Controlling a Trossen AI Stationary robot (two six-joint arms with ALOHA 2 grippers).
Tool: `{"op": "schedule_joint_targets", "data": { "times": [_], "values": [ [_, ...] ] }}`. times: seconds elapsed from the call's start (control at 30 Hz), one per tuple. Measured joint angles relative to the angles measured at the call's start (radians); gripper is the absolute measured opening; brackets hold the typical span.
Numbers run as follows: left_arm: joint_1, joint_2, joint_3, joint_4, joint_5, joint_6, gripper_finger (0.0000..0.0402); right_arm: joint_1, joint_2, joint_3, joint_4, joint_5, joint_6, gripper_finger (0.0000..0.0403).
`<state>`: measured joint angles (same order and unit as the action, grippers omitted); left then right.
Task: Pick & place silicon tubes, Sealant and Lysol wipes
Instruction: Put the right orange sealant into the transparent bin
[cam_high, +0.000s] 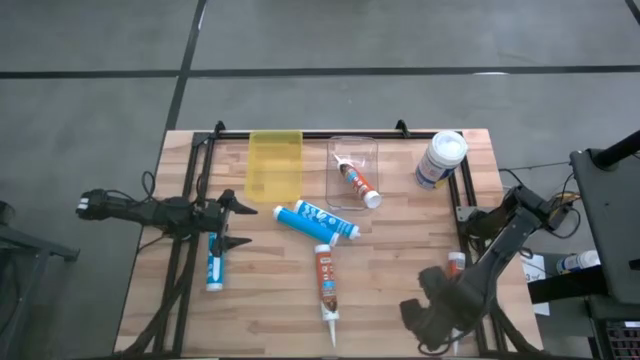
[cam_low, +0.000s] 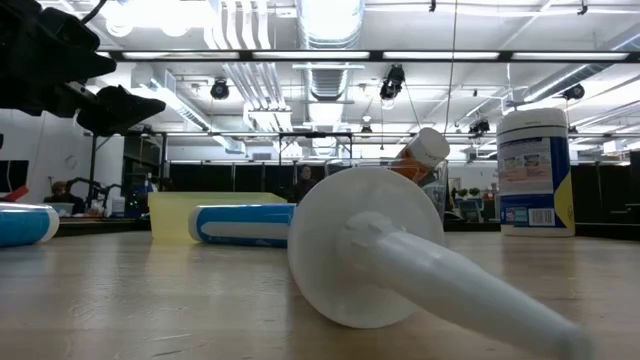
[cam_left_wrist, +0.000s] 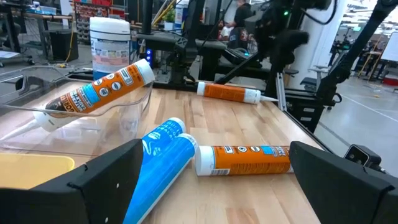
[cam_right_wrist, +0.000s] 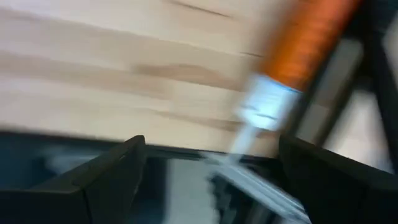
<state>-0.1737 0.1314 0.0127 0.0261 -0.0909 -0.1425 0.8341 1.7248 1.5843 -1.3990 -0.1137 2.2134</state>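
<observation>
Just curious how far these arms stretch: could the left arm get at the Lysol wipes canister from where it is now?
Probably not easily. The left gripper hangs open at the table's left side, while the Lysol wipes stand upright at the far right corner. The yellow bin and clear tray lie between; the right gripper looks nearer.

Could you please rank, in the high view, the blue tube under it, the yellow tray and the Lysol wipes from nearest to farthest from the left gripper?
From the left gripper:
1. Blue tube, just beneath it.
2. Yellow tray, far side, centre-left.
3. Lysol wipes, far right corner.
</observation>
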Motion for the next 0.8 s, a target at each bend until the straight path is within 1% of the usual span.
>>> {"op": "schedule_joint_targets", "data": {
  "times": [0.03, 0.27, 0.33, 0.43, 0.73, 0.8],
  "values": [
    [0.000, 0.000, 0.000, 0.000, 0.000, 0.000, 0.0398, 0.000, -0.001, 0.007, 0.004, 0.010, -0.003, 0.0363],
    [0.000, 0.000, 0.000, 0.001, 0.000, 0.000, 0.0398, 0.000, -0.001, 0.018, -0.007, -0.017, 0.028, 0.0363],
    [0.000, 0.000, 0.000, 0.002, 0.000, 0.000, 0.0398, 0.000, 0.000, 0.019, 0.002, -0.005, 0.025, 0.0363],
    [0.000, 0.000, 0.000, 0.002, 0.000, 0.000, 0.0398, 0.000, 0.009, 0.019, 0.024, 0.041, 0.022, 0.0363],
    [0.000, 0.000, -0.001, 0.003, 0.000, 0.000, 0.0398, -0.001, 0.012, 0.021, 0.080, 0.035, -0.039, 0.0363],
    [0.000, 0.000, -0.001, 0.003, 0.000, 0.000, 0.0399, -0.001, 0.012, 0.021, 0.076, 0.031, -0.029, 0.0363]
  ]
}}
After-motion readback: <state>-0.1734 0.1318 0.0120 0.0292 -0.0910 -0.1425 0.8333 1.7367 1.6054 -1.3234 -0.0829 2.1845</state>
